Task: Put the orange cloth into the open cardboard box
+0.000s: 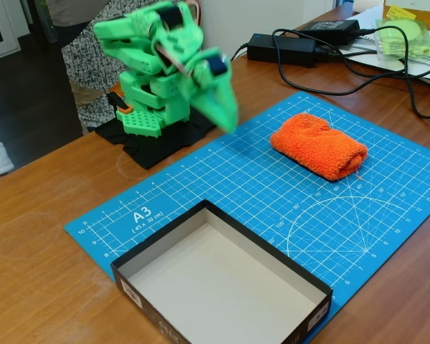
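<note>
On the wooden counter (36,236) lies a blue cutting mat (272,193), which carries both task items. Toward the mat's far right rests the orange cloth (319,145), a rolled bundle with a loose thread at its right end, untouched and well apart from everything else. At the mat's near edge sits the open cardboard box (222,283), black-walled, pale inside, holding nothing. Behind the mat, two black power adapters (281,49) and their cables (387,72) trail across the counter, with a yellow-green item in clear plastic (407,34) on papers at the far right. No object lies between cloth and box. The green arm (161,68) stands on a black cloth pad (158,140) beside the middle of the mat's far left edge, folded over its base, with the tool (226,107) pointing down above the mat edge; motion blur prevents judging its opening, and nothing is seen in its grip.
</note>
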{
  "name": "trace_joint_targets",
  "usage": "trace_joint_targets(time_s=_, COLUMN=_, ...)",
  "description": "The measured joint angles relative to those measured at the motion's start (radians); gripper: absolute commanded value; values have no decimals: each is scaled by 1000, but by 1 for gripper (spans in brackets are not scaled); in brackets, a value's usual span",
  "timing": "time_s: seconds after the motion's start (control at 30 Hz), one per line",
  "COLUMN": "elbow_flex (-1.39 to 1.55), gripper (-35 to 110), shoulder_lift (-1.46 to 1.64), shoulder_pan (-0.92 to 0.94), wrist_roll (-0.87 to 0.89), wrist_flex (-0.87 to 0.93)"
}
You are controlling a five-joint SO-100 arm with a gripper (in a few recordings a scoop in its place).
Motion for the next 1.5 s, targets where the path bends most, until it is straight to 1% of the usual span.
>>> trace_joint_targets(time_s=0.07, elbow_flex=-252, gripper=2, shoulder_lift=-296, shoulder_pan=-67, wrist_roll=20, wrist_flex=25)
trace_joint_targets(time_s=0.17, elbow_flex=-584, gripper=11, shoulder_lift=-775, shoulder_pan=-164, wrist_roll=28, wrist_flex=35)
trace_joint_targets(time_s=0.2, elbow_flex=-773, gripper=16, shoulder_lift=-1167, shoulder_pan=-218, wrist_roll=25, wrist_flex=44)
trace_joint_targets(time_s=0.23, elbow_flex=-788, gripper=22, shoulder_lift=-1206, shoulder_pan=-221, wrist_roll=25, wrist_flex=44)
trace_joint_targets(time_s=0.3, elbow_flex=-828, gripper=27, shoulder_lift=-1290, shoulder_pan=-229, wrist_roll=12, wrist_flex=44)
trace_joint_targets(time_s=0.37, elbow_flex=-910, gripper=34, shoulder_lift=-1408, shoulder_pan=-238, wrist_roll=-20, wrist_flex=67)
trace_joint_targets(time_s=0.47, elbow_flex=-985, gripper=35, shoulder_lift=-1568, shoulder_pan=-255, wrist_roll=-48, wrist_flex=104)
trace_joint_targets(time_s=0.57, elbow_flex=-1006, gripper=38, shoulder_lift=-1611, shoulder_pan=-244, wrist_roll=-43, wrist_flex=115)
trace_joint_targets(time_s=0.67, elbow_flex=-1028, gripper=46, shoulder_lift=-1617, shoulder_pan=-242, wrist_roll=-44, wrist_flex=152)
trace_joint_targets(time_s=0.87, elbow_flex=-1069, gripper=46, shoulder_lift=-1669, shoulder_pan=-247, wrist_roll=-37, wrist_flex=215)
trace_joint_targets(time_s=1.0, elbow_flex=-1101, gripper=46, shoulder_lift=-1756, shoulder_pan=-216, wrist_roll=-14, wrist_flex=221)
trace_joint_targets(time_s=1.17, elbow_flex=-1120, gripper=46, shoulder_lift=-1830, shoulder_pan=-179, wrist_roll=-20, wrist_flex=186)
trace_joint_targets(time_s=1.2, elbow_flex=-1134, gripper=44, shoulder_lift=-1842, shoulder_pan=-176, wrist_roll=-23, wrist_flex=186)
trace_joint_targets(time_s=1.27, elbow_flex=-1146, gripper=31, shoulder_lift=-1853, shoulder_pan=-167, wrist_roll=-25, wrist_flex=186)
trace_joint_targets(time_s=1.3, elbow_flex=-1150, gripper=22, shoulder_lift=-1853, shoulder_pan=-166, wrist_roll=-25, wrist_flex=186)
trace_joint_targets(time_s=1.37, elbow_flex=-1169, gripper=0, shoulder_lift=-1865, shoulder_pan=-164, wrist_roll=-20, wrist_flex=192)
trace_joint_targets(time_s=1.5, elbow_flex=-1221, gripper=0, shoulder_lift=-1894, shoulder_pan=-152, wrist_roll=18, wrist_flex=206)
